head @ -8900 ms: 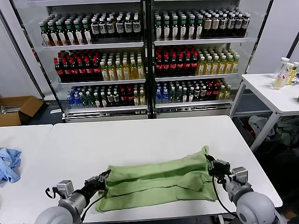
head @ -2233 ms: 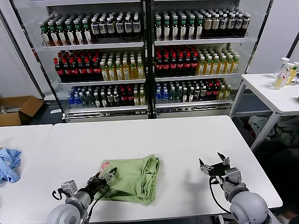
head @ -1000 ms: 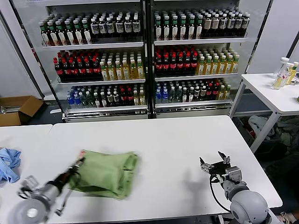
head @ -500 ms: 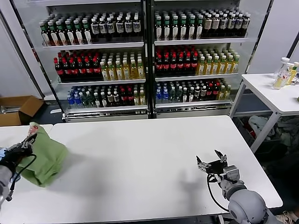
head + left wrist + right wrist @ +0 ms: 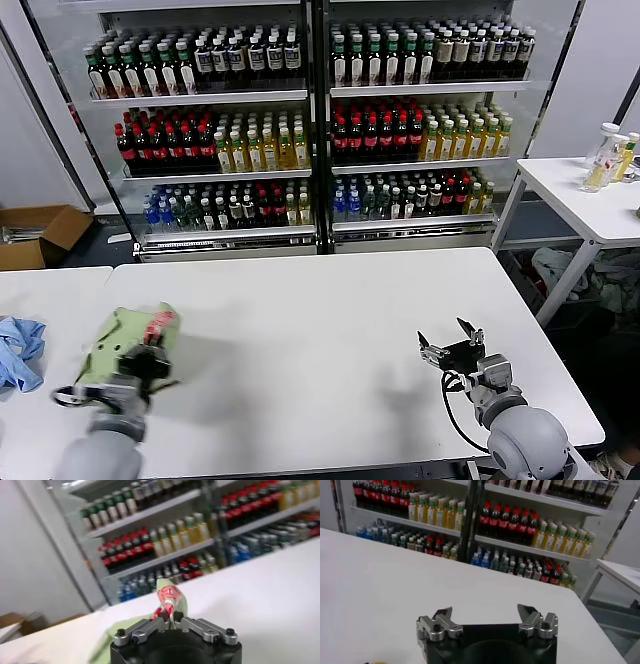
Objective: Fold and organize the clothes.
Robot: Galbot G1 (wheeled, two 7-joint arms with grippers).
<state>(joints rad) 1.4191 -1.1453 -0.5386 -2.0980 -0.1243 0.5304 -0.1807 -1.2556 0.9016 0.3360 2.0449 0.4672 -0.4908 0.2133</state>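
The clothes are one light green T-shirt (image 5: 118, 345), folded into a small bundle at the left end of the white table (image 5: 320, 320). Its red-and-white print (image 5: 161, 322) shows at one corner. My left gripper (image 5: 148, 357) is shut on that printed corner. In the left wrist view the printed cloth (image 5: 170, 594) stands up out of the left gripper (image 5: 168, 616). I cannot tell whether the bundle rests on the table. My right gripper (image 5: 447, 344) hovers open and empty over the table's right front. The right wrist view also shows the right gripper (image 5: 485, 616) with nothing between its fingers.
A light blue cloth (image 5: 20, 350) lies on the neighbouring table at the far left. Drink-filled coolers (image 5: 320, 120) stand behind the table. A cardboard box (image 5: 40, 232) sits on the floor at the left. A side table (image 5: 585, 205) with bottles (image 5: 610, 155) stands at the right.
My left gripper has carried the folded T-shirt from the table's front middle to its left end, swinging out over the neighbouring table and partway back. The right gripper has opened and stayed nearly in place.
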